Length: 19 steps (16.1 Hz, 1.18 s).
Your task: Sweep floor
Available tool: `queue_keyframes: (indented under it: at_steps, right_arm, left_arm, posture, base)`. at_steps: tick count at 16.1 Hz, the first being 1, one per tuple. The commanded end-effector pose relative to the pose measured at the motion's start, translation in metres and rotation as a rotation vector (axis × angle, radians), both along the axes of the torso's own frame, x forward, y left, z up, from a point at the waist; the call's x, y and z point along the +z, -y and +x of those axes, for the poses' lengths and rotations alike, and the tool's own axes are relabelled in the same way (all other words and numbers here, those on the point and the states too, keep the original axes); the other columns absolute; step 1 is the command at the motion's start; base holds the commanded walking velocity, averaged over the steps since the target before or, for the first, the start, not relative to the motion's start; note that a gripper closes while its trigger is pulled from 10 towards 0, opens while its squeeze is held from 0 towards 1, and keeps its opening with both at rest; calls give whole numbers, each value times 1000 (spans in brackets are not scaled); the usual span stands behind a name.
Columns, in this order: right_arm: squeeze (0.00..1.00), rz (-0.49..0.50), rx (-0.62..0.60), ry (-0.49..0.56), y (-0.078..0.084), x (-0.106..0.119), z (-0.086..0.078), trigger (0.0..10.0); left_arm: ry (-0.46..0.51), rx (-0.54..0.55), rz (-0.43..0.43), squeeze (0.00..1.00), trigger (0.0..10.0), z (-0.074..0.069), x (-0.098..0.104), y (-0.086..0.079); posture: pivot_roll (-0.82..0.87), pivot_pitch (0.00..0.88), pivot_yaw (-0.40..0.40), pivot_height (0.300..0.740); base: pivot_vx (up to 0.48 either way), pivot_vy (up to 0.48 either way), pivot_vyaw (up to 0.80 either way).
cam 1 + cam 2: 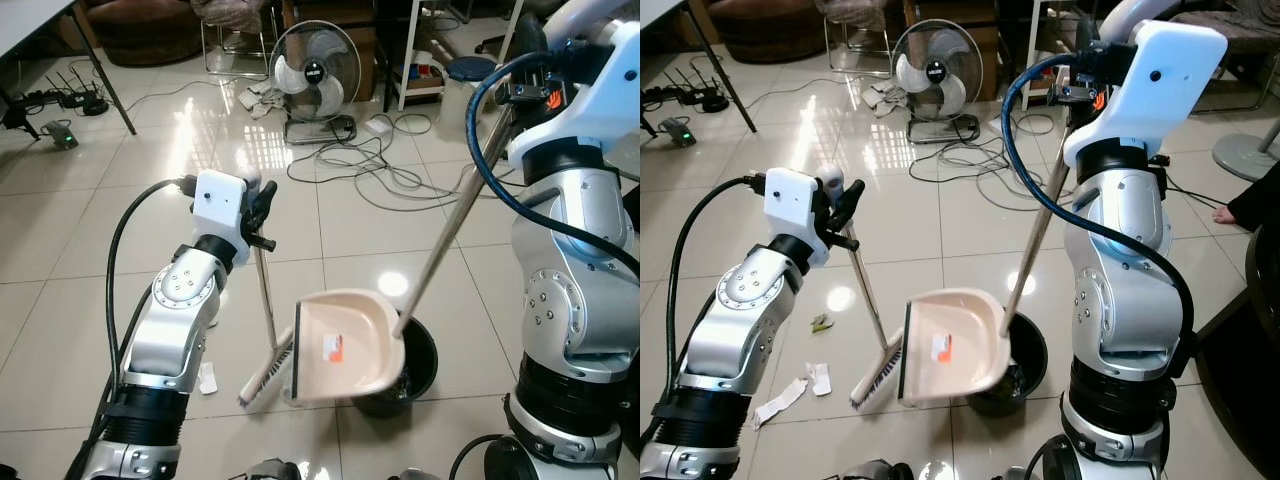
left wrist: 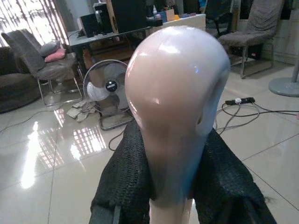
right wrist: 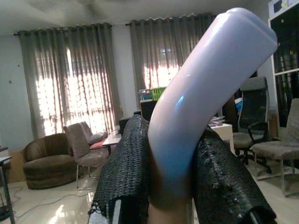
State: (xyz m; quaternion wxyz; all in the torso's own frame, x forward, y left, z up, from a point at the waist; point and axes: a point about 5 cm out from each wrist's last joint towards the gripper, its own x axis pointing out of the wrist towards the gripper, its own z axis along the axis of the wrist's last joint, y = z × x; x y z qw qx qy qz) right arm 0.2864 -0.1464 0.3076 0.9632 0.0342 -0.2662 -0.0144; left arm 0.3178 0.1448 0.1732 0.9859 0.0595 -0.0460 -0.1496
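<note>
My left gripper [image 1: 258,205] is shut on the rounded top of the broom handle [image 2: 177,107], with black fingers [image 2: 126,182] on both sides of it. The thin broom pole [image 1: 265,300] slants down to the brush head [image 1: 268,372] on the tiles. My right gripper [image 1: 1080,85] is shut on the curved end of the dustpan handle [image 3: 201,93]. That long handle [image 1: 450,235] runs down to the beige dustpan [image 1: 345,345], which tilts over a black bin [image 1: 420,365]. White paper scraps [image 1: 790,392] and a small greenish scrap [image 1: 821,322] lie on the floor to the left of the brush.
A standing fan [image 1: 315,70] and loose cables [image 1: 390,170] lie ahead on the shiny tiles. A table leg [image 1: 100,65] and a power strip are at the far left. A person's foot [image 1: 1225,212] shows at the right edge, next to a dark piece of furniture.
</note>
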Motion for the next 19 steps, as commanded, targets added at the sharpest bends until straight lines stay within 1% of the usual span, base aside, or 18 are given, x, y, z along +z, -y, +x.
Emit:
queue_keyframes:
  at_steps: [1,3,5,7,12,15,17,19]
  right_arm:
    - [0,15,25,34,-3,5,-7,10000]
    - [0,15,30,33,-4,3,-7,10000]
    - [0,-2,43,35,-6,7,-5,10000]
    - [0,-12,55,31,-6,8,-4,10000]
    - [0,-12,72,25,-9,8,-4,10000]
    - [0,-7,68,26,-8,9,-3,10000]
    - [0,5,65,22,-8,7,-3,10000]
    - [0,30,61,-4,-8,-1,-5,10000]
  left_arm:
    - [39,-9,20,0,10000,-3,10,-2]
    - [37,-16,26,0,10000,-4,11,-4]
    - [43,-34,16,0,10000,1,16,-2]
    - [42,-33,9,0,10000,2,16,-1]
    - [32,-28,8,0,10000,-2,13,-1]
    - [39,-29,16,0,10000,0,17,-3]
    - [35,-25,28,0,10000,2,17,-5]
    - [31,-11,38,0,10000,2,17,-7]
  posture:
    - [-80,76,85,740]
    - [-88,53,111,740]
    - [-100,63,104,740]
    - [-108,62,96,740]
    - [-100,47,83,740]
    - [-83,48,77,740]
    - [-71,43,84,740]
    - [-50,46,77,740]
  base:
    - [0,0,0]
    - [-124,0,0]
    - [-291,0,0]
    - [-315,0,0]
    - [-332,0,0]
    - [-310,0,0]
    - [0,0,0]
    - [0,0,0]
